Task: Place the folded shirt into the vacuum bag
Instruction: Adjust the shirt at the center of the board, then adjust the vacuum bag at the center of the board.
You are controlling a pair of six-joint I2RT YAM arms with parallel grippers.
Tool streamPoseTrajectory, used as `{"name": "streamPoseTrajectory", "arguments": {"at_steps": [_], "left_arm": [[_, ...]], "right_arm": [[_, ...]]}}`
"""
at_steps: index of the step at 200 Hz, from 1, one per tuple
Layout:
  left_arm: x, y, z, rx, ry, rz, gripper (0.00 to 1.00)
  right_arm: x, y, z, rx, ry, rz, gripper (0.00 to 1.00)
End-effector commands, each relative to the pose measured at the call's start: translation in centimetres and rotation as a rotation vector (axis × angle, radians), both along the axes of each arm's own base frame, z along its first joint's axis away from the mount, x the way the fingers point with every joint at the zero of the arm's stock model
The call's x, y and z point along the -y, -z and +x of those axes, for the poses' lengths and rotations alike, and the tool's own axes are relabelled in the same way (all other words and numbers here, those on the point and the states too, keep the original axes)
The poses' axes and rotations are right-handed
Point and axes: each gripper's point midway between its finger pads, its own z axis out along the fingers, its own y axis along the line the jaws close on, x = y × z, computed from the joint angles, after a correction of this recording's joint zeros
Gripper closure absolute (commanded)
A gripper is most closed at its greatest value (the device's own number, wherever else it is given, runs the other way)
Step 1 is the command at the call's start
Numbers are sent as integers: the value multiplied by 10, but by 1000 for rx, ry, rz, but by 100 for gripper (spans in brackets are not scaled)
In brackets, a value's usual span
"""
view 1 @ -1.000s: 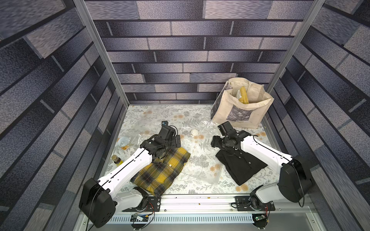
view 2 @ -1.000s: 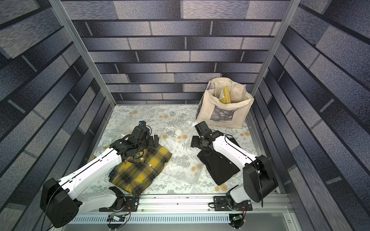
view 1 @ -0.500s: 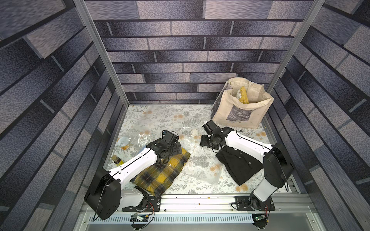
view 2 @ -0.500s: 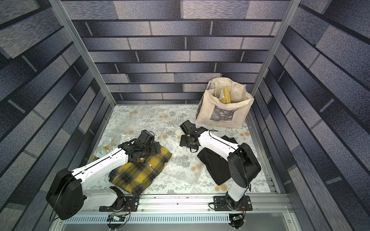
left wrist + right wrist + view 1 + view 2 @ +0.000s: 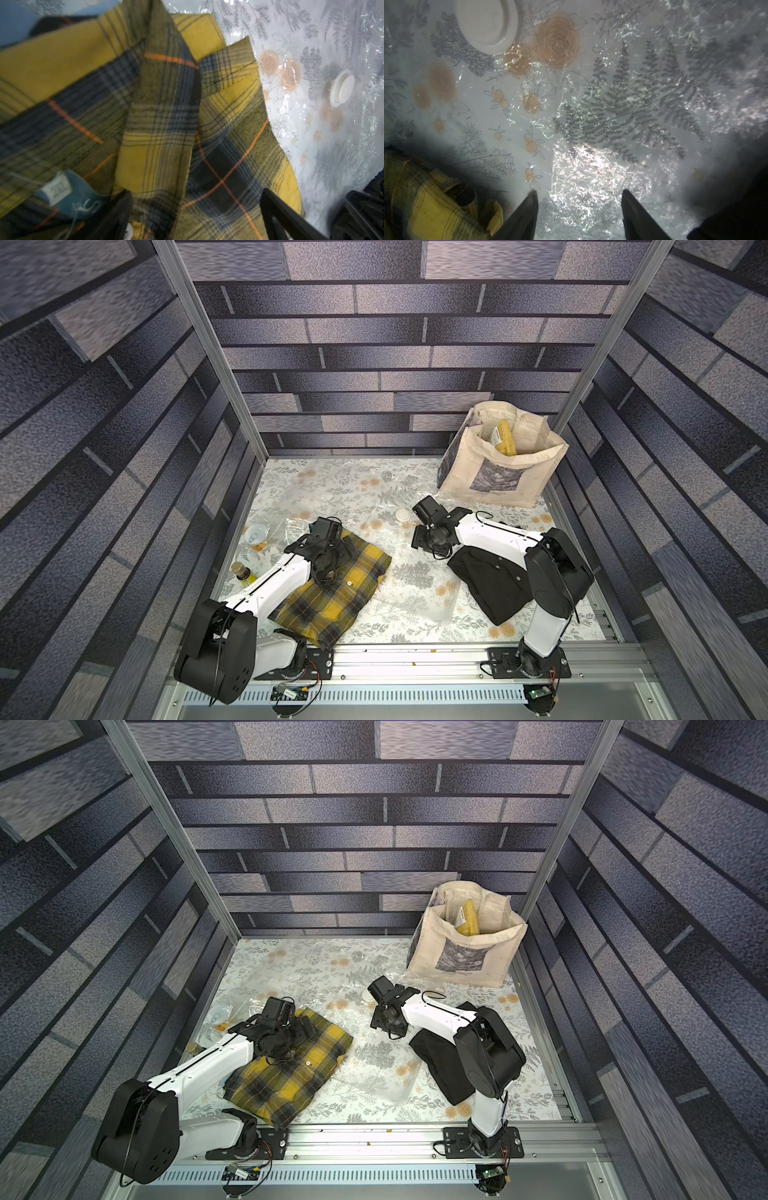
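Vacuum bag (image 5: pixel 419 593) lies flat and crinkled across the middle of the table (image 5: pixel 374 632). Just beyond the vacuum bag's far edge stands a beige tote bag (image 5: pixel 498 472). The folded shirt (image 5: pixel 332 593), yellow plaid, lies outside the bag on its left-arm side, its collar end at the edge of the film. A black shirt (image 5: pixel 494 585) lies off the bag's right-arm side.

The left gripper (image 5: pixel 195 193) hangs over the plaid collar, fingers (image 5: pixel 270 200) spread wide and holding nothing. The right gripper (image 5: pixel 579 192) is low over the bag, fingers roughly half open above bare film and holding nothing. The white valve cap (image 5: pixel 402 515) sits on the bag close by. The bag's mouth cannot be made out.

Several things could go wrong from here. The right fingers could pinch both slick layers together, sealing the bag instead of opening it, or the film could slip free. A shirt lifted by its collar alone would likely unfold and drag the bag along.
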Motion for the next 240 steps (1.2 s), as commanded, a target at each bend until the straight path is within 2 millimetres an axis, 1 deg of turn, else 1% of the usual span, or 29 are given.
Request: {"name": "streamPoseTrajectory", "arguments": {"at_steps": [1, 10, 17, 27, 43, 59, 67, 78, 99, 110, 126, 140, 150, 163, 172, 180, 194, 207, 215, 228, 240], "left_arm": [[-11, 4, 6, -22, -12, 52, 2], [-14, -2, 11, -17, -6, 77, 2], [-14, -11, 14, -1, 9, 94, 3], [-10, -26, 16, 23, 49, 136, 3], [0, -49, 14, 52, 131, 216, 2], [21, -61, 6, 54, 235, 283, 0], [33, -63, 0, 44, 287, 308, 0], [47, -63, -10, 27, 344, 347, 0], [74, -59, -24, 10, 451, 418, 0], [89, -55, -25, 6, 495, 433, 0], [110, -51, -24, -5, 548, 421, 0], [135, -52, -25, -11, 594, 376, 0], [158, -55, -28, -1, 625, 320, 0], [190, -56, -34, 3, 665, 232, 0], [207, -50, -37, -11, 684, 184, 0], [216, -39, -38, -39, 685, 162, 0], [222, -20, -37, -100, 679, 155, 0], [217, -10, -32, -144, 656, 172, 0], [210, -7, -29, -154, 641, 190, 0], [198, -2, -26, -162, 610, 197, 0], [186, 5, -24, -184, 572, 166, 0]], "right_arm": [[12, 6, 7, 5, 18, -39, 39], [10, 6, 7, -11, -16, -20, 40], [5, 0, 6, -20, -61, -7, 40], [-4, -10, -1, -33, -138, -13, 39], [-8, -21, -12, -22, -193, -73, 37], [-12, -21, -22, -40, -210, -56, 36], [-9, -20, -24, -44, -201, -61, 35], [-1, -22, -22, -28, -199, -89, 35], [11, -28, -8, -18, -202, -114, 34], [14, -30, 3, -22, -217, -116, 34], [22, -29, 21, -11, -222, -169, 34], [30, -28, 37, -8, -206, -203, 36], [41, -27, 47, -4, -170, -221, 39], [50, -30, 59, 9, -121, -188, 43], [52, -31, 65, 13, -100, -159, 47], [51, -32, 66, 10, -97, -147, 50], [57, -33, 64, -5, -94, -179, 53], [70, -32, 59, -3, -71, -220, 53], [74, -30, 55, -6, -57, -206, 53], [70, -17, 42, -40, -50, -152, 53], [69, -3, 33, -81, -48, -134, 53]]}}
